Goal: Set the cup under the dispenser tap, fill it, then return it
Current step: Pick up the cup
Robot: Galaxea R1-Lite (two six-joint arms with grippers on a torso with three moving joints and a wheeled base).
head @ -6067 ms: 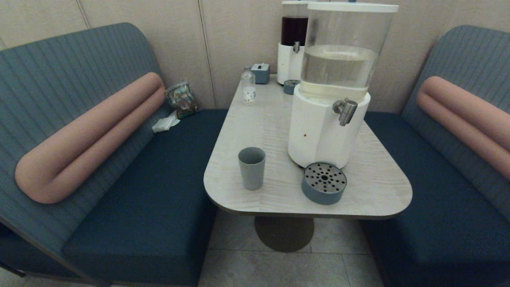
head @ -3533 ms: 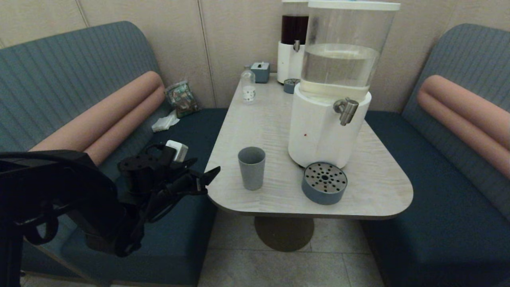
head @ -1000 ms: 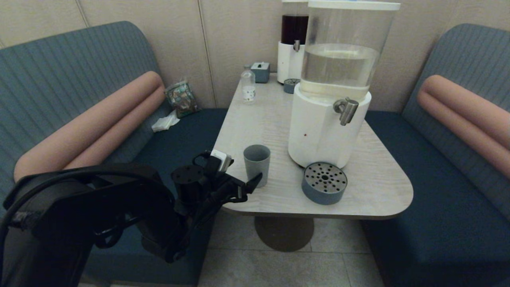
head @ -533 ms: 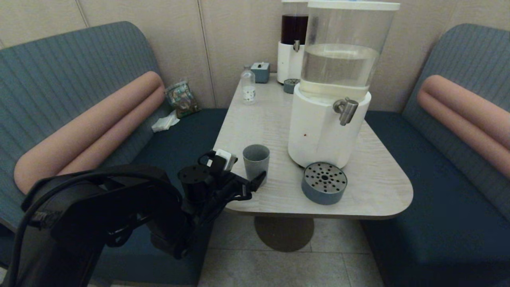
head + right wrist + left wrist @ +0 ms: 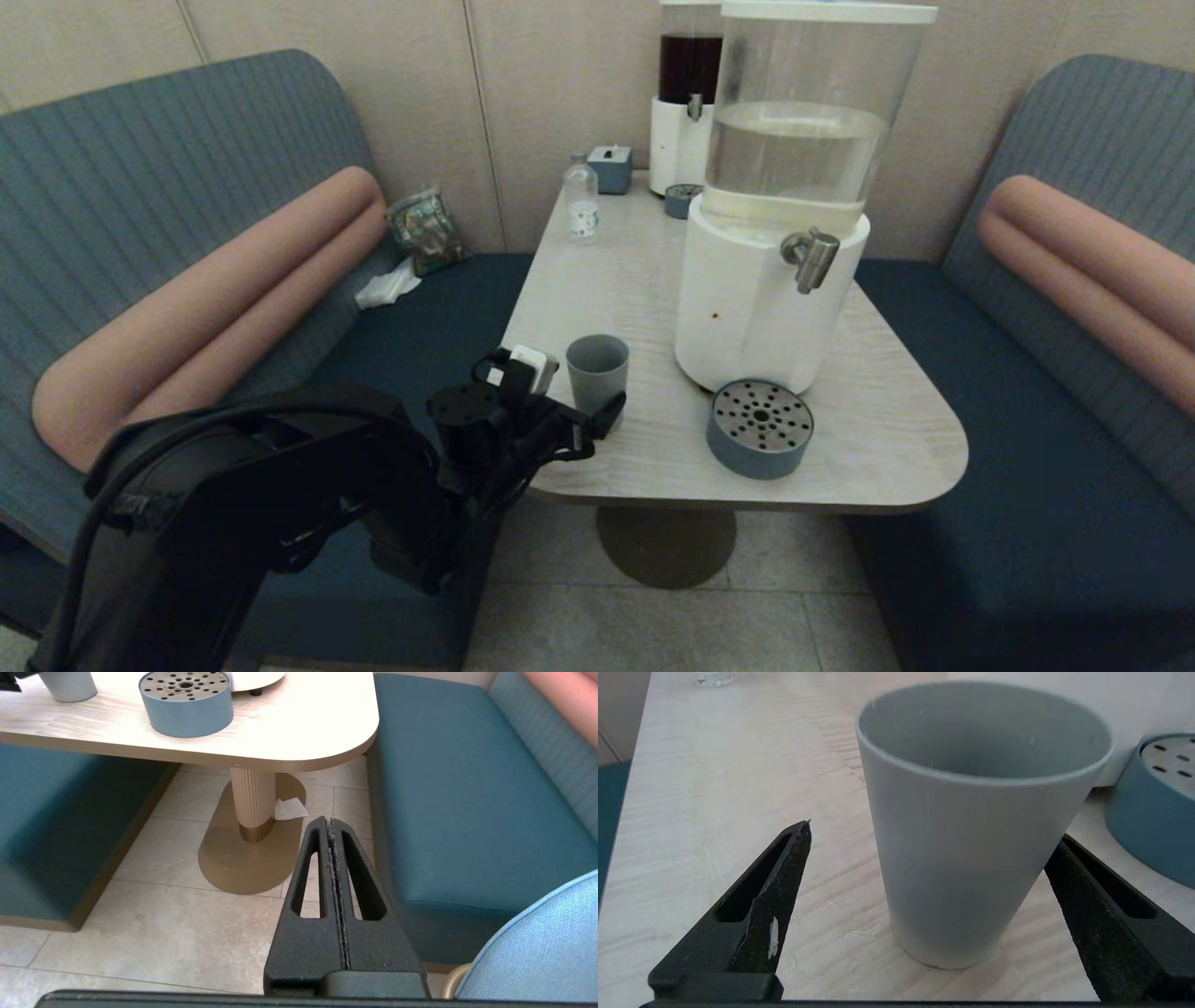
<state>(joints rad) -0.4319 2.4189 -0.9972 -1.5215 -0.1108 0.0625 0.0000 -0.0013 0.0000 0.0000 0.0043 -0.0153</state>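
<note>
The grey-blue cup (image 5: pixel 597 367) stands upright and empty on the table (image 5: pixel 868 411) near its front left edge. My left gripper (image 5: pixel 590 403) is open around its lower half. In the left wrist view the cup (image 5: pixel 971 858) fills the space inside the left gripper (image 5: pixel 931 833): one finger stands clear of its wall and the other lies right against its side. The silver dispenser tap (image 5: pixel 810 257) juts from the white base, above and to the right of the cup. My right gripper (image 5: pixel 331 822) is shut and empty, held up in front of the table.
The round grey-blue drip tray (image 5: pixel 759 427) sits below the tap, right of the cup. The large clear-tank dispenser (image 5: pixel 766 299) stands behind it. A small clear bottle (image 5: pixel 582 207), a small box and the dark-liquid dispenser (image 5: pixel 689 103) are at the back. Benches flank the table.
My left arm came in from the left and slid its open fingers around the cup. The cup now sits slightly farther in from the table's edge than at first.
</note>
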